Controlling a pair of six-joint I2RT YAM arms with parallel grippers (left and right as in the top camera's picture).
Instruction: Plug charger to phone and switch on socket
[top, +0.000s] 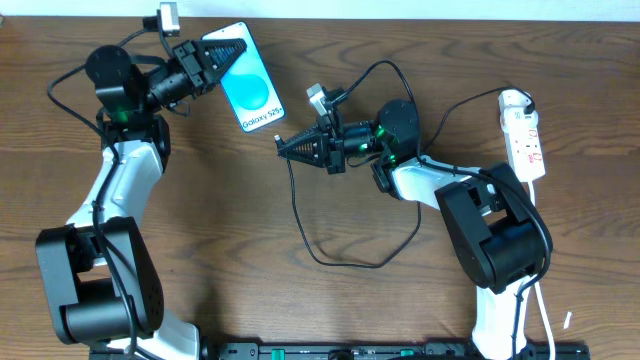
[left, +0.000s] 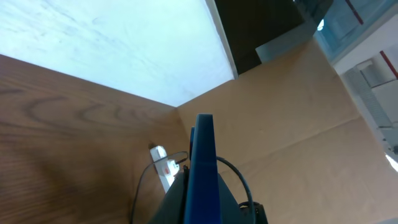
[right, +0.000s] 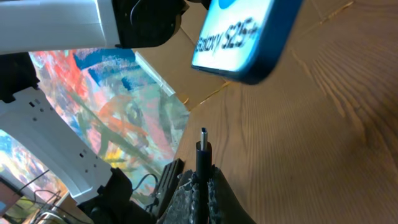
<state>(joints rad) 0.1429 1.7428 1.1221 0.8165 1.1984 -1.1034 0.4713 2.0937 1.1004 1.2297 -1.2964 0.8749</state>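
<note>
Wood table (top: 250, 300), 2 arms over it. Left gripper (top: 224, 50) is clamped on the top end of the phone (top: 252, 92), holding it screen-up at the far left. The socket (top: 525, 140) lies flat at the table's right edge, well apart from both grippers. Right gripper (top: 284, 146) at centre is closed on the charger (top: 330, 262), whose cable loops on the table. Plug tip (right: 203, 134) is near the phone's bottom end, not touching.
</note>
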